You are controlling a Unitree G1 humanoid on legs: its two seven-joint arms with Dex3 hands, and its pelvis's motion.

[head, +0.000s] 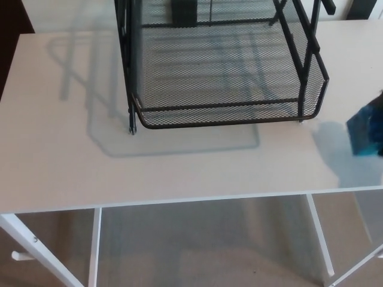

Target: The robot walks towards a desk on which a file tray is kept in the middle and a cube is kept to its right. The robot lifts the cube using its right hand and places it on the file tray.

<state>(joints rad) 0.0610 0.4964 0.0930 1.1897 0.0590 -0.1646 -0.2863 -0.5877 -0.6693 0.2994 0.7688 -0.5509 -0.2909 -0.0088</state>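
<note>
Grasp step: blue cube (364, 134) at 3 o'clock, dark right hand (378, 106) just above, hold cannot be told; next, lift toward black mesh file tray (221, 106) at 12 o'clock

file tray (221, 115) centre on desk (72, 161); cube (364, 133) right of it

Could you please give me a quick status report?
Left hand out of view. Right hand at frame edge by cube, grip unclear. Cube right of tray, not yet in it. Nothing between them.
</note>
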